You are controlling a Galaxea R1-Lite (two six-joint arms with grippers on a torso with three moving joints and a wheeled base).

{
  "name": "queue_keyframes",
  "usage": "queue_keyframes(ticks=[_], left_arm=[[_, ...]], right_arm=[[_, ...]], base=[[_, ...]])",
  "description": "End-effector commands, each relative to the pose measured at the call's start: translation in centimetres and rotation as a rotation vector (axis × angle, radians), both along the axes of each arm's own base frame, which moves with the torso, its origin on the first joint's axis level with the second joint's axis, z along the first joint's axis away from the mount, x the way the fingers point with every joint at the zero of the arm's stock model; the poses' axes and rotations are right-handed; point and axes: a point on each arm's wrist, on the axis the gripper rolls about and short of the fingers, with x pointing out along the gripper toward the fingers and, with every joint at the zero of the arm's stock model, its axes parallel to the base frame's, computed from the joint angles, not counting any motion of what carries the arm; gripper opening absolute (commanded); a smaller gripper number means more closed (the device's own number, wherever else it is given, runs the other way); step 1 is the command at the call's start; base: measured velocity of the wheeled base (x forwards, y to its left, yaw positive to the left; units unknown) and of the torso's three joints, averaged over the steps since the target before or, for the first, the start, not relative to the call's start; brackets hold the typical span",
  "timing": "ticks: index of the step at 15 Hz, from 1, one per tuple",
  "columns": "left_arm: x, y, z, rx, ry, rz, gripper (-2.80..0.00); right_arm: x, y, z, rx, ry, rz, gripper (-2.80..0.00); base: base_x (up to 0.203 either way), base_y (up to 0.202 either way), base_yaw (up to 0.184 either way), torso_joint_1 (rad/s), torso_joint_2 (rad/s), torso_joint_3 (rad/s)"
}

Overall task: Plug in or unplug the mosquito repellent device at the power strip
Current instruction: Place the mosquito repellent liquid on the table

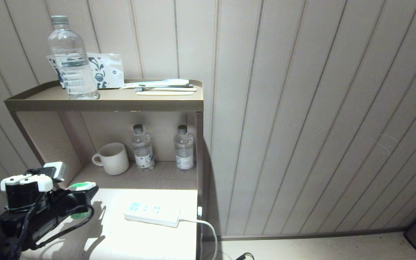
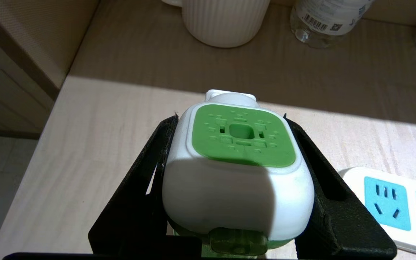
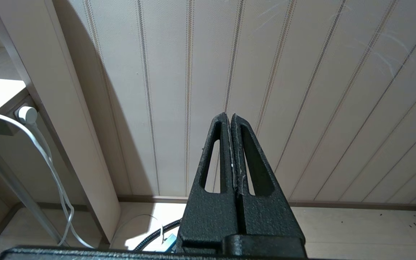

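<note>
**Left gripper held the repellent device above the shelf, left of the power strip**

The left gripper (image 1: pixel 81 196) had its 2 black fingers (image 2: pixel 139 187) pressed against either side of the mosquito repellent device (image 2: pixel 236 173), gripping its white rounded head. The green vented cap faced up toward the wrist camera, and a bit of the translucent green bottle showed at the near end of the head. In the head view the device sat at the gripper's tip, to the left of the power strip (image 1: pixel 152 214) and apart from it, not plugged into any outlet.

The power strip lay flat on the brightly lit lower shelf (image 1: pixel 121 238), its blue-green socket faces up and its white cord (image 1: pixel 208 227) running off the shelf's right edge. Behind the strip, further back on the shelf, stood a ribbed cream mug (image 1: pixel 113 159) and 2 small water bottles (image 1: pixel 143 147). Above the strip, on the top shelf, stood a larger clear bottle (image 1: pixel 71 59).

The right gripper (image 3: pixel 231 119) hung to the right of the strip, beyond the shelf unit, facing the panelled wall (image 3: pixel 301 90), its 2 fingers pressed together with nothing between them.
</note>
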Motion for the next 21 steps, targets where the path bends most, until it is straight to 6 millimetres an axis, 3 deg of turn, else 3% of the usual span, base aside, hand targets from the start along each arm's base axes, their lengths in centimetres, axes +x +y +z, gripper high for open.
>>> queue_keyframes(ticks=[1, 5, 9, 21], left_arm=[[0.5, -0.8, -0.5, -0.001, 0.006, -0.03, -2.8], [1.9, -2.2, -0.8, 0.002, -0.033, -0.085, -2.8], [3.3, -2.1, -1.2, 0.006, -0.078, -0.061, -2.8], [4.1, -2.0, -3.3, -0.006, -0.056, -0.041, -2.8]], right_arm=[[0.0, 0.0, 0.0, 0.0, 0.0, 0.0, -2.8], [0.0, 0.0, 0.0, 0.0, 0.0, 0.0, -2.8], [0.0, 0.0, 0.0, -0.001, 0.0, 0.0, -2.8], [0.0, 0.0, 0.0, 0.0, 0.0, 0.0, -2.8]], base=[[0.0, 0.0, 0.0, 0.0, 0.0, 0.0], [0.0, 0.0, 0.0, 0.0, 0.0, 0.0], [0.0, 0.0, 0.0, 0.0, 0.0, 0.0], [0.0, 0.0, 0.0, 0.0, 0.0, 0.0]])
